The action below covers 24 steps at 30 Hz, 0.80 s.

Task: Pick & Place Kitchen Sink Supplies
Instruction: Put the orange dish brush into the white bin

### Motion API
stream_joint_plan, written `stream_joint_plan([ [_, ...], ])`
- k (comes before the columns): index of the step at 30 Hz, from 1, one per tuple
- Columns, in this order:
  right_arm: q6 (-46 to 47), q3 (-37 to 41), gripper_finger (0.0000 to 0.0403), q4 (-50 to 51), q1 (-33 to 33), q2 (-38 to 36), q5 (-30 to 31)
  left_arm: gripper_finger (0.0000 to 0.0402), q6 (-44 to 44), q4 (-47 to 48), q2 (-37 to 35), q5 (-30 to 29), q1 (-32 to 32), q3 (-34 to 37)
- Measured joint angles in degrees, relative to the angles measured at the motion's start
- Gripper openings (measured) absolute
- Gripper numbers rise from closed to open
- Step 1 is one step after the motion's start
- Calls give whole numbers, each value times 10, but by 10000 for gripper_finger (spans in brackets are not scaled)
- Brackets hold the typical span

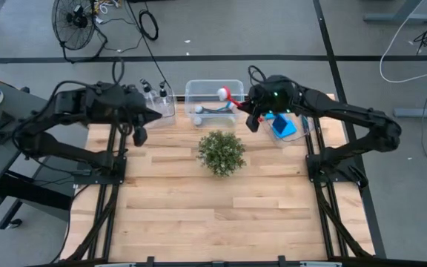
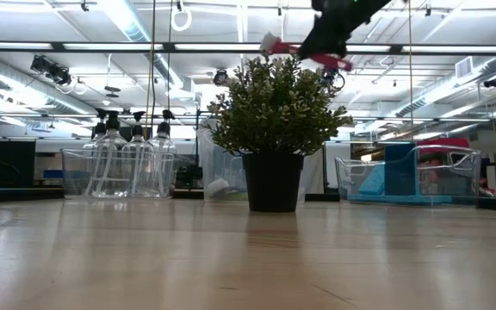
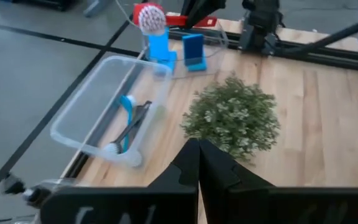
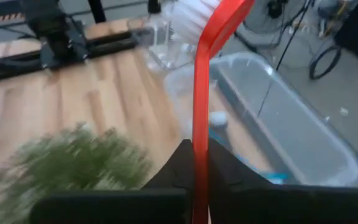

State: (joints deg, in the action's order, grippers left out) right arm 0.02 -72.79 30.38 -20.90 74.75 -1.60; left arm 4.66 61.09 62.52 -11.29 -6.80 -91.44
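Right jaws: closed tight on the handle of the red dish brush, which runs up between my fingers to a white bristle head ahead of them. The brush is held clear of the worktop, its head over the edge of the middle clear bin just ahead of me. In that bin lie a blue brush and a dark grey brush. The bushy plant stands just beside and below my jaws. Behind them, a bin holds the blue sponges. My right arm reaches in from the worktop's right side, elbow bent, wrist raised.

Left jaws: closed, holding nothing, hovering near the bin of clear bottles; the arm is folded at the left edge.
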Motion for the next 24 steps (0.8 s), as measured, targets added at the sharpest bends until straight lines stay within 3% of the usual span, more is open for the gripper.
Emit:
stream_joint_plan([
  [14, -73, 0, 11, -178, -113, 139, -80, 1, -3, 1, -4, 10, -57, 0],
  [24, -73, 0, 15, -305, -140, 218, -134, 1, 7, 1, -3, 11, -73, 0],
])
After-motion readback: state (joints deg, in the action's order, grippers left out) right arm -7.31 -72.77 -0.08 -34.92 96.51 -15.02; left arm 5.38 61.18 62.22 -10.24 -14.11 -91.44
